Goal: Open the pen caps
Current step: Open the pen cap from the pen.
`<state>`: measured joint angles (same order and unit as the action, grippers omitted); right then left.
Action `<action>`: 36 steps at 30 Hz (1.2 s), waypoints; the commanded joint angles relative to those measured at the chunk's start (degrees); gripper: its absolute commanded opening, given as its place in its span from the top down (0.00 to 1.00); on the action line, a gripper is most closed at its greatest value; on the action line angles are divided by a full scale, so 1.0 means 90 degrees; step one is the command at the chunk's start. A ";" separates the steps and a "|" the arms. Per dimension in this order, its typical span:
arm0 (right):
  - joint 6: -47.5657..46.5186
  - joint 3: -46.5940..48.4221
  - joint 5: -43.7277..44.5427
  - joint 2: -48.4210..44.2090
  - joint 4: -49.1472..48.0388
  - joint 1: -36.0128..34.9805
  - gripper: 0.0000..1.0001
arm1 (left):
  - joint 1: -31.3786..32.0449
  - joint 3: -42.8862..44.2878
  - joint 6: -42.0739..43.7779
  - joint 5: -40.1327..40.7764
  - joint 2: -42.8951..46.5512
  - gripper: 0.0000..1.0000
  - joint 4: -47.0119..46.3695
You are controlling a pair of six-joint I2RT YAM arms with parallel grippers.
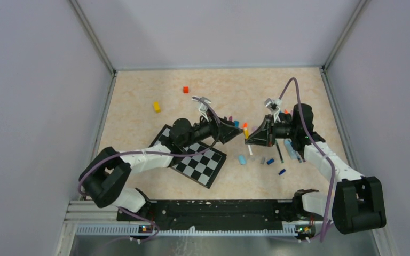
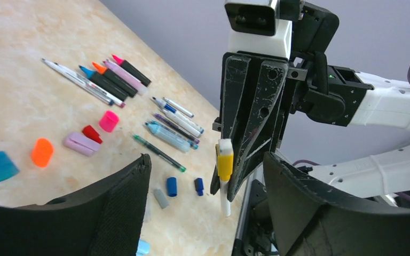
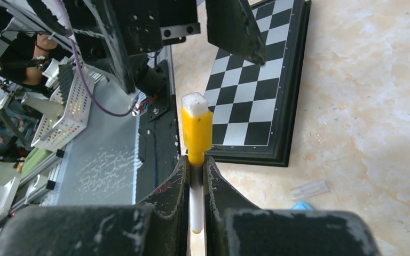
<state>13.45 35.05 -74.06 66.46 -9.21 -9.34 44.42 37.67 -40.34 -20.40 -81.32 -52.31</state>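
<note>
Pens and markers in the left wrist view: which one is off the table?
The white pen with a yellow section, clamped in the right gripper; the other pens lie flat on the beige table.

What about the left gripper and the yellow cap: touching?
Apart. The left wrist view shows the left gripper open, its fingers either side of the yellow cap with clear gaps; only the right gripper holds the pen.

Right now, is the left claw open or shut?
Open. In its wrist view the left claw's fingers stand wide apart, gripping nothing. The right claw is shut on the pen.
</note>
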 commanded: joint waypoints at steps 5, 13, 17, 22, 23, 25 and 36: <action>-0.0381 0.0237 -0.0242 -0.0144 -0.0012 -0.0017 1.00 | 0.0181 0.0744 -0.0777 -0.0702 -0.0808 0.29 -0.0925; -0.0344 0.0233 -0.0210 -0.0114 -0.0040 -0.0017 1.00 | 0.0336 0.0943 -0.0826 -0.0709 -0.1114 0.47 -0.0814; -0.0319 0.0237 -0.0159 -0.0110 -0.0060 -0.0017 1.00 | 0.0385 0.1015 -0.0755 -0.0738 -0.1181 0.49 -0.0677; -0.0293 0.0243 -0.0135 -0.0107 -0.0070 -0.0017 1.00 | 0.0414 0.1101 -0.0714 -0.0860 -0.1280 0.59 -0.0599; -0.0286 0.0246 -0.0126 -0.0107 -0.0070 -0.0017 1.00 | 0.0415 0.1115 -0.0718 -0.0872 -0.1293 0.62 -0.0581; -0.0283 0.0249 -0.0120 -0.0114 -0.0070 -0.0017 1.00 | 0.0427 0.1156 -0.0709 -0.0925 -0.1321 0.72 -0.0569; -0.0338 0.0174 -0.0246 -0.0138 -0.0065 -0.0017 0.73 | 0.0268 0.1277 -0.0356 -0.0392 -0.0978 1.00 -0.0303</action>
<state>11.60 35.05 -74.83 66.43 -7.77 -9.23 47.62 46.83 -44.99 -26.13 -93.14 -52.93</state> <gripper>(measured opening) 0.243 0.081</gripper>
